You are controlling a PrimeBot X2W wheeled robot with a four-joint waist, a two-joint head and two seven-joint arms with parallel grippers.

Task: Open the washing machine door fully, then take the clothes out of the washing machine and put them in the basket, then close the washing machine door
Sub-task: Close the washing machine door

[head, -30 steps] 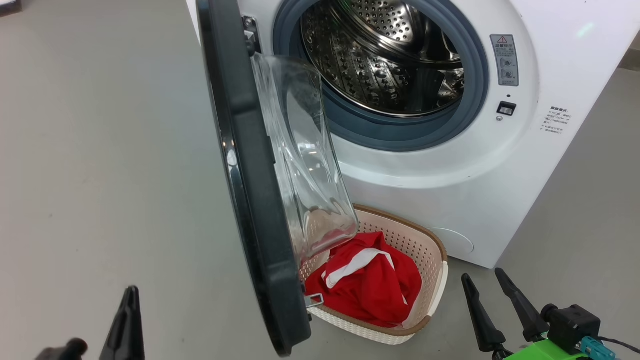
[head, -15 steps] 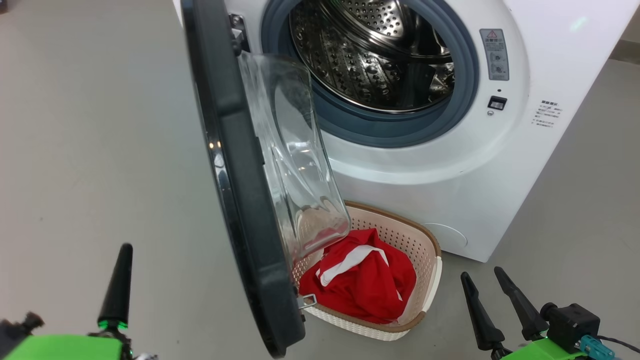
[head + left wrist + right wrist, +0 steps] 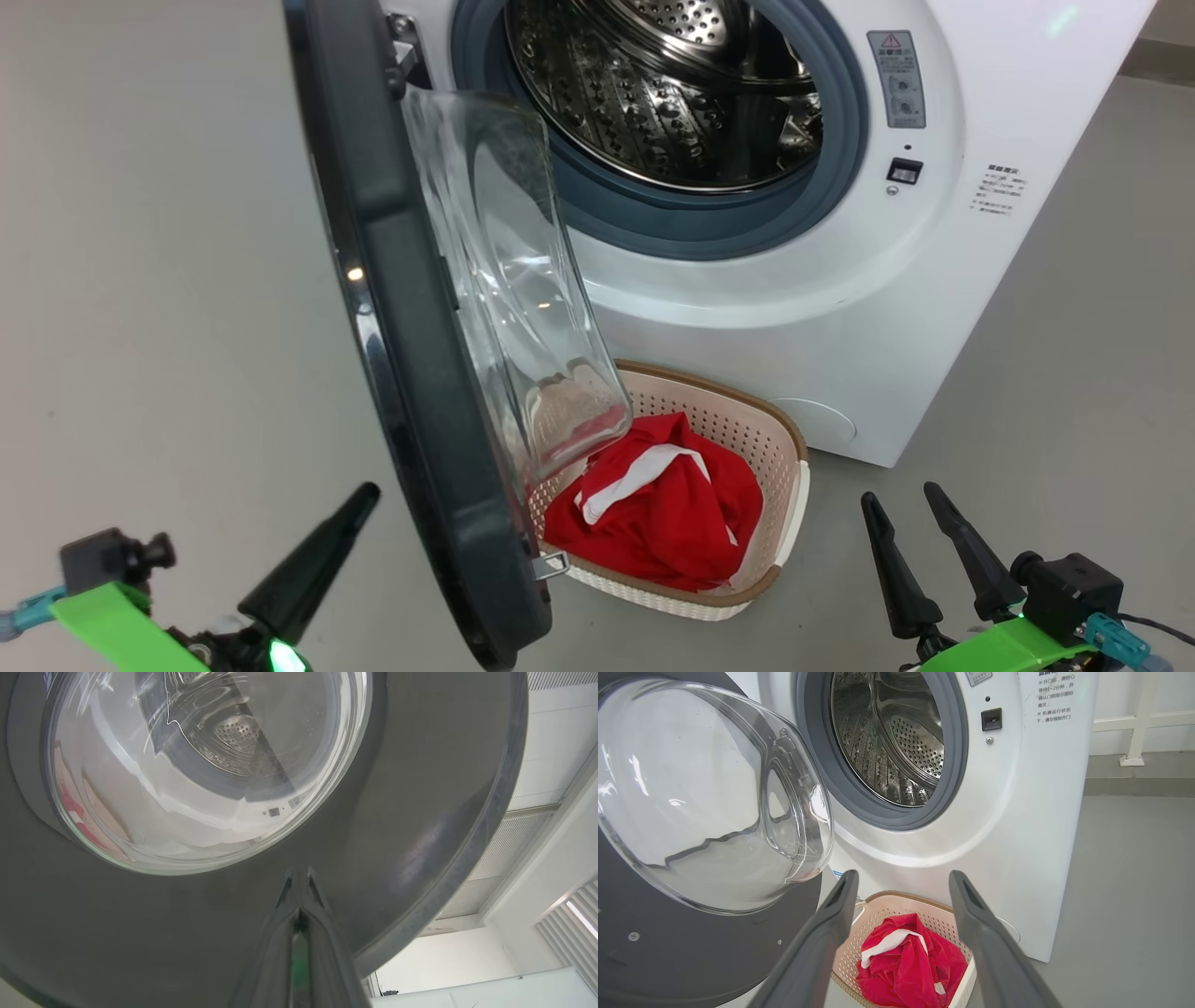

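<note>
The washing machine stands with its steel drum showing bare. The washing machine door hangs open edge-on, its glass bowl over the basket. The red clothes with white trim lie in that basket on the floor. At the lower left my left gripper is shut and empty, slanting toward the door's outer face. In the left wrist view its tips are close to the black rim; contact is unclear. My right gripper is open and empty, right of the basket.
In the right wrist view the open right gripper looks over the basket and clothes at the washer's front, with the door's glass bowl on the left. Grey floor spreads left of the door.
The head camera has shifted, so the whole scene slid left. My shut left gripper rose and swung from pointing up to slanting right toward the door. The right gripper stays as it was.
</note>
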